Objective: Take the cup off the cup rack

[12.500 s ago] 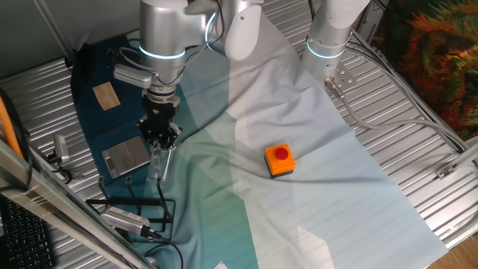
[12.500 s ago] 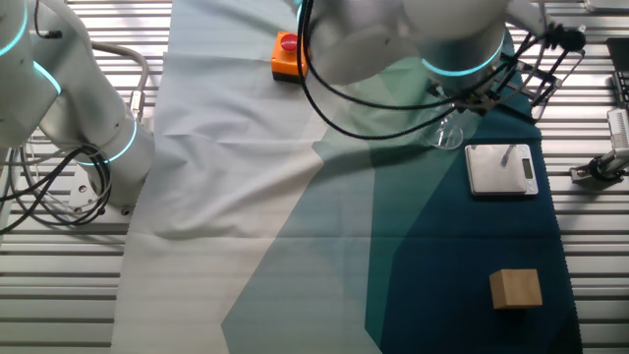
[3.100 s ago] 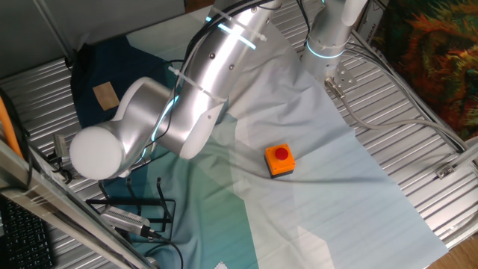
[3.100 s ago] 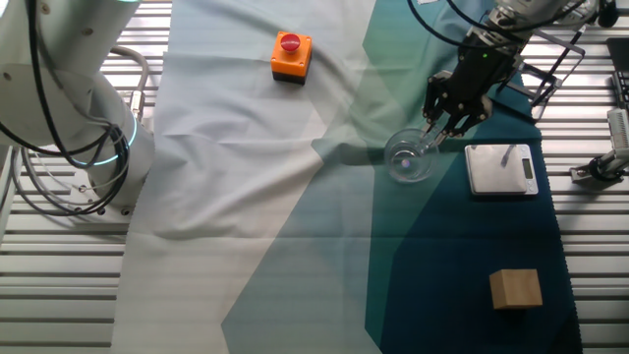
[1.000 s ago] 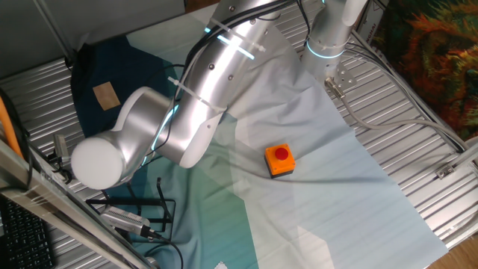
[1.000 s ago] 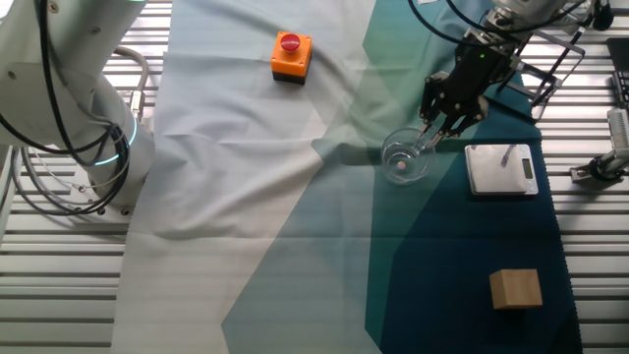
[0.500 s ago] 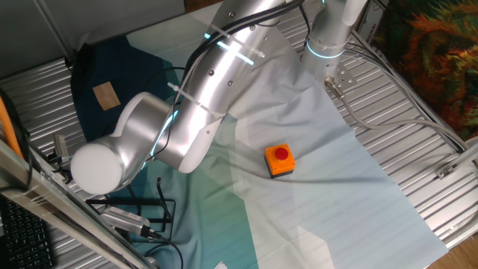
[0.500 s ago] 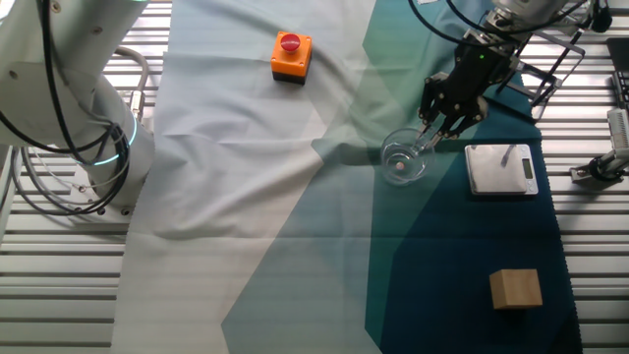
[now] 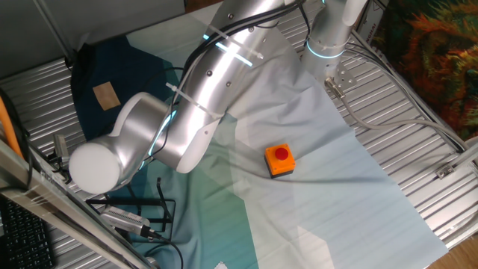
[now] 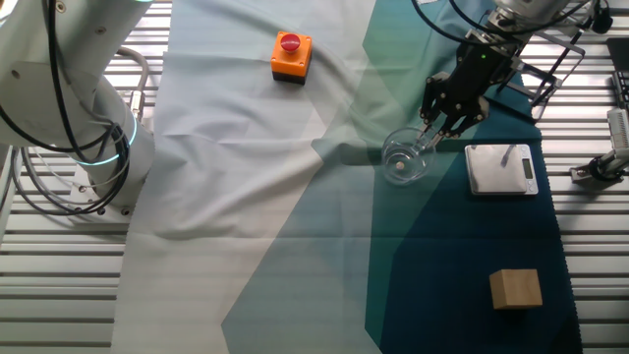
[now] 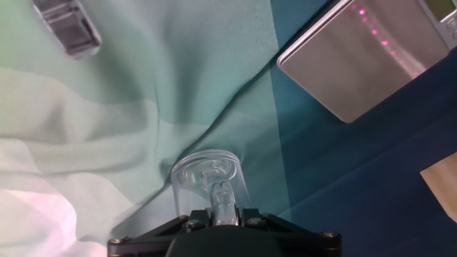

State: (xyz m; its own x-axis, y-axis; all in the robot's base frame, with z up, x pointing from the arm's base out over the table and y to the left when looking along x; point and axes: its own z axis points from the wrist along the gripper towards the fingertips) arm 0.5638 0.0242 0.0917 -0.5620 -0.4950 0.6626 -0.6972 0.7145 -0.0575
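The gripper (image 10: 429,137) has its two fingers pinched on the handle of the cup (image 10: 404,156), one finger on each side of it, as the hand view shows with the clear handle between the fingers. The cup hangs tilted from the fingertips, its mouth turned partly toward the other fixed camera, above the teal band of the cloth (image 10: 295,226); whether its base touches the cloth cannot be told. Just beside the gripper, on the dark blue part of the cloth, lies a flat grey metal scale (image 10: 501,169), which fills the upper right of the hand view (image 11: 368,53). Behind the gripper, past the arm's wrist, stands the black wire cup rack (image 10: 546,61), well apart from the cup. Farther off on the pale cloth sits the orange button box (image 10: 290,54), and near the cloth's dark corner lies a small wooden block (image 10: 515,289). In one fixed view the arm (image 9: 179,112) hides the gripper and cup.
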